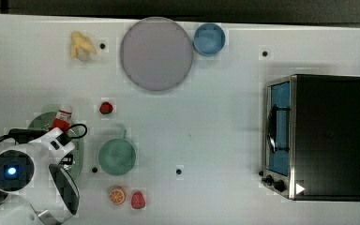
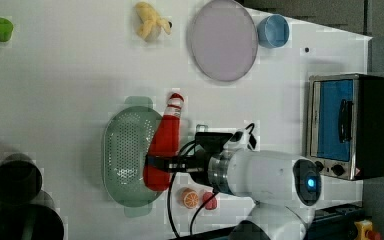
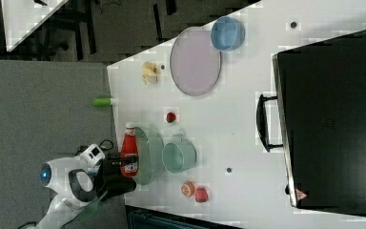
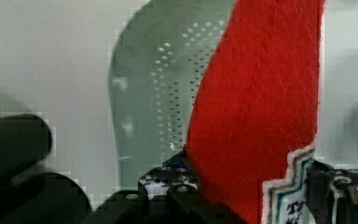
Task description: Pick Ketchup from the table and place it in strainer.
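Pinching the Ketchup (image 2: 164, 145) low on its red body, the gripper (image 2: 161, 165) holds the bottle over the strainer (image 2: 125, 150), its fingers pressed against either side of the label end. In the left view the bottle slants across the strainer's right-hand rim, base over the basin and white cap (image 2: 175, 102) pointing up and away from it, past the rim. The right view shows the same bottle (image 3: 129, 152) just beside the strainer (image 3: 145, 155), cap uppermost, the label turned toward the camera and the dark fingers closed around it. The wrist view looks along the red body (image 4: 256, 116) with the strainer's holes (image 4: 177, 98) behind it and the label edge at the fingers.

Taking the strainer as landmark on the table (image 1: 225, 131): in the top view the teal cup (image 1: 117, 157) stands just beside it to the right, a strawberry-like fruit (image 1: 106, 108) lies near it up and to the right, and an orange slice (image 1: 117, 195) with another red fruit (image 1: 138, 200) lies below the cup. The grey-lilac plate (image 1: 156, 53), the blue bowl (image 1: 209, 39) and the banana (image 1: 82, 46) sit well apart from it toward the top view's upper edge, and the toaster oven (image 1: 316, 136) stands far off at the top view's right.
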### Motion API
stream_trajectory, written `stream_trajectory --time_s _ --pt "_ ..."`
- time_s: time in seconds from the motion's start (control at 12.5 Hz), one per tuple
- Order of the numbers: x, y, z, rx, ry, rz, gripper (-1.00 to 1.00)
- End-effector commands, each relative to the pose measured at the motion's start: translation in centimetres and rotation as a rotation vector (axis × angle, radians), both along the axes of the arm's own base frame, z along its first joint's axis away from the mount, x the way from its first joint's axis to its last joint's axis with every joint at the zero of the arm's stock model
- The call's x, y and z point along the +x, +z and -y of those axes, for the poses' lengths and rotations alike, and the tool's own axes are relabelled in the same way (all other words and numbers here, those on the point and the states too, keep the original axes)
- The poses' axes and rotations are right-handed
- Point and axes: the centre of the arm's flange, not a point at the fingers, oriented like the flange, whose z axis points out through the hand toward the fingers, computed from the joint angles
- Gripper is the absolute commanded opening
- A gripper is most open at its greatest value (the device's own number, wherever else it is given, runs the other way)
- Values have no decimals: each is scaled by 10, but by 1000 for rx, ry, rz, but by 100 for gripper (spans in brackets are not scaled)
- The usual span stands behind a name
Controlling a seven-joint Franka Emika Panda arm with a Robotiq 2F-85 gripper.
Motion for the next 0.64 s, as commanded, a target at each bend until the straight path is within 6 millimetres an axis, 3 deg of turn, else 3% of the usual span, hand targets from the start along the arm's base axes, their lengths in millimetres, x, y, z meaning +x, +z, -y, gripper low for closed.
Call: stream_trajectory --time_s 0.08,0.32,0.48,0.64 --pt "-3 -8 -18 32 -69 -27 29" --pt "-3 -22 -19 42 -75 -52 93" --pt "4 -13 -18 53 -87 -29 100" --pt "29 18 -6 71 -137 35 100"
